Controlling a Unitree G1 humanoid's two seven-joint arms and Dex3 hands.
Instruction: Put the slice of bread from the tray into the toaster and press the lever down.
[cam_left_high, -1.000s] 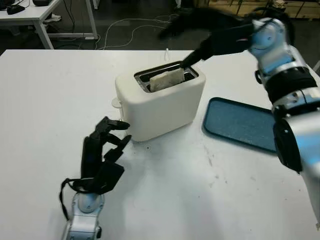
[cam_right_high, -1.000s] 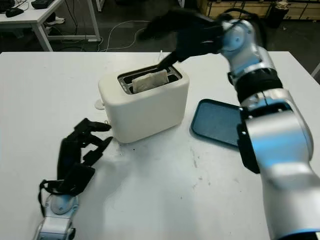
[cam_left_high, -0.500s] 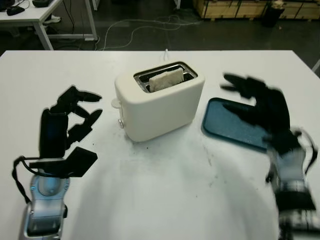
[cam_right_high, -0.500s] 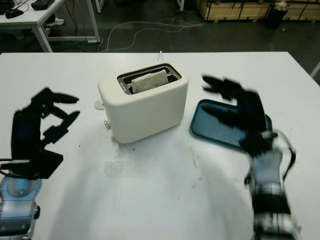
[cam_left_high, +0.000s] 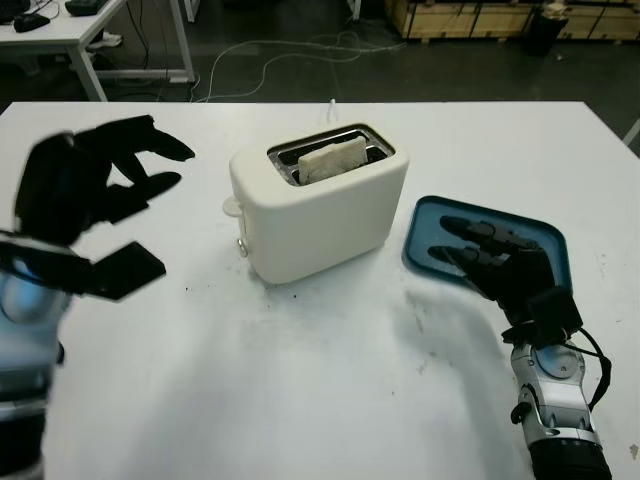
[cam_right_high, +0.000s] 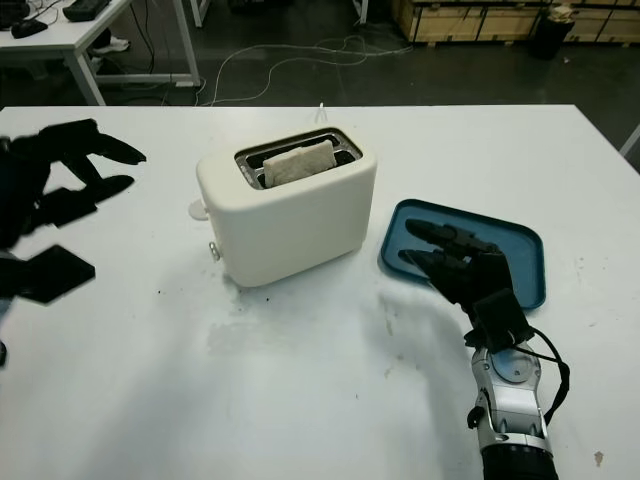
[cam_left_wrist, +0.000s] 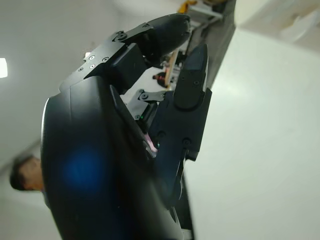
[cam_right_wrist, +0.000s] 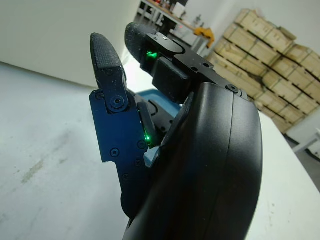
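Note:
A slice of bread (cam_left_high: 333, 160) stands in the slot of the cream toaster (cam_left_high: 320, 205) at the middle of the white table, its top edge sticking out. The lever (cam_left_high: 232, 207) sits on the toaster's left end. The blue tray (cam_left_high: 540, 245) lies to the right of the toaster with nothing on it. My left hand (cam_left_high: 95, 190) is raised above the table's left side, open, well away from the toaster. My right hand (cam_left_high: 495, 265) is low at the right, open, over the tray's near edge.
Table edges run along the back and the right. A white cable (cam_left_high: 331, 106) leaves the toaster's back toward the floor. Other desks (cam_left_high: 70, 30) and wooden crates (cam_left_high: 480, 15) stand beyond the table.
My right hand has come back from the toaster slot and dropped to the tray's near edge. My left hand has risen and swung left, away from the toaster's lever side.

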